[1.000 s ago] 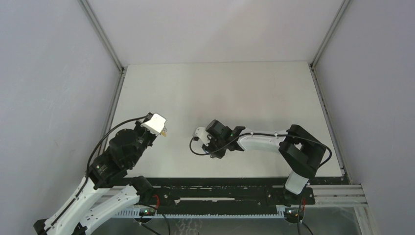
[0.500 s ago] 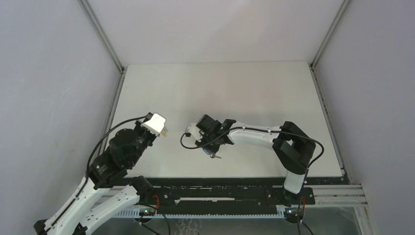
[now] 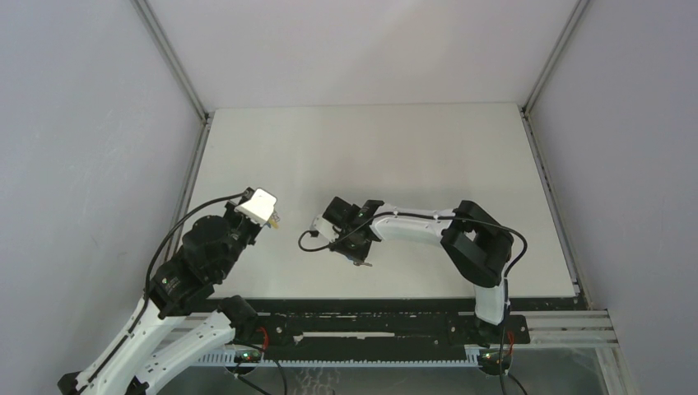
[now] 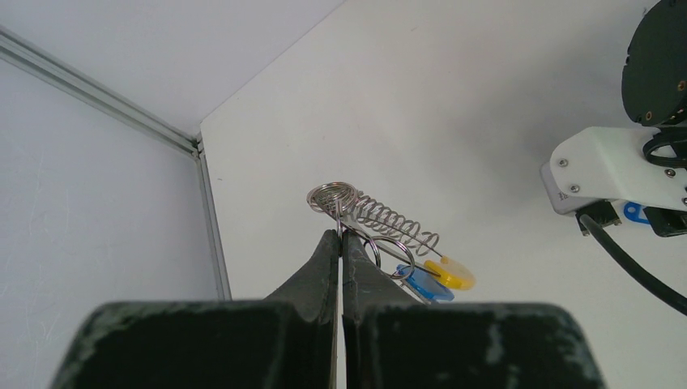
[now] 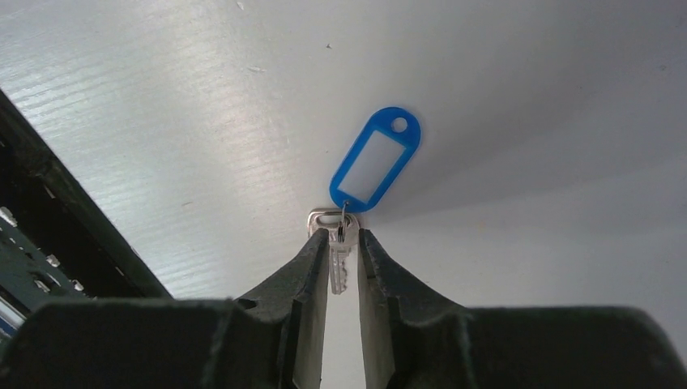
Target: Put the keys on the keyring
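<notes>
My left gripper (image 4: 341, 237) is pinched fully closed on the keyring (image 4: 387, 223), whose silver coil and yellow end jut past my fingertips above the worktop (image 4: 486, 97). Right of the keyring, well apart from it, my right gripper (image 5: 341, 241) is slightly open around a key (image 5: 338, 267), with its blue tag (image 5: 375, 160) just beyond the tips.

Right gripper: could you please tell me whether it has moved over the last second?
Yes. The right gripper has shifted left, toward the rail on the left side and nearer the left gripper.
</notes>
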